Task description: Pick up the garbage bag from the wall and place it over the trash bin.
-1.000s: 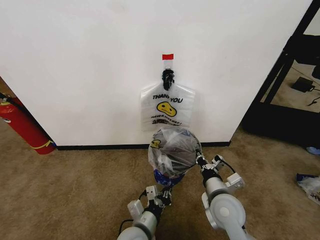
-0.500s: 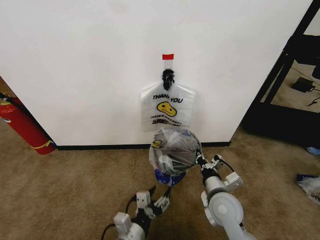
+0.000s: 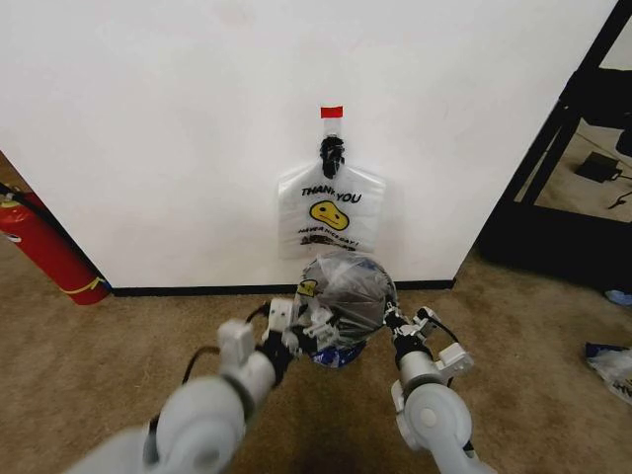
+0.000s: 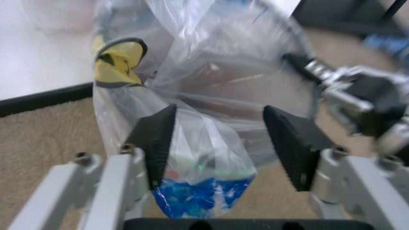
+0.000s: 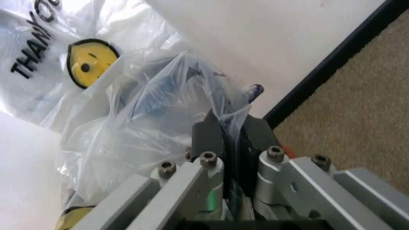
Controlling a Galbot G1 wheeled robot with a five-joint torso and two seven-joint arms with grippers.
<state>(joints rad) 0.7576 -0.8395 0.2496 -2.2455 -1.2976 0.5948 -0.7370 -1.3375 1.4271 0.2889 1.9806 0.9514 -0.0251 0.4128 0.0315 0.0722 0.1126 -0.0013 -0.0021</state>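
Since a second ago my left gripper (image 3: 302,334) has risen from the carpet's near edge and swung in at 9 o'clock of the thin translucent white garbage bag (image 3: 343,296); my right gripper (image 3: 389,318) has hardly shifted. The left wrist view shows the left gripper's (image 4: 221,143) black fingers (image 4: 158,140) spread wide, with bag plastic bulging between them. The right gripper (image 5: 231,139) is pinching a fold of that garbage bag (image 5: 147,124) at its 4 o'clock side.

The bag is draped over the round bin, with blue patches (image 4: 198,197) hanging at its lower edge and a yellow smiley scrap (image 4: 119,61) at 10 o'clock.

At 12 o'clock, a flat white bag (image 3: 330,210) hangs from a black hook (image 3: 332,154) on the plain white wall (image 3: 178,128), reading "THANK YOU" above a yellow smiley. A red fire extinguisher (image 3: 44,242) stands at far 9 o'clock.
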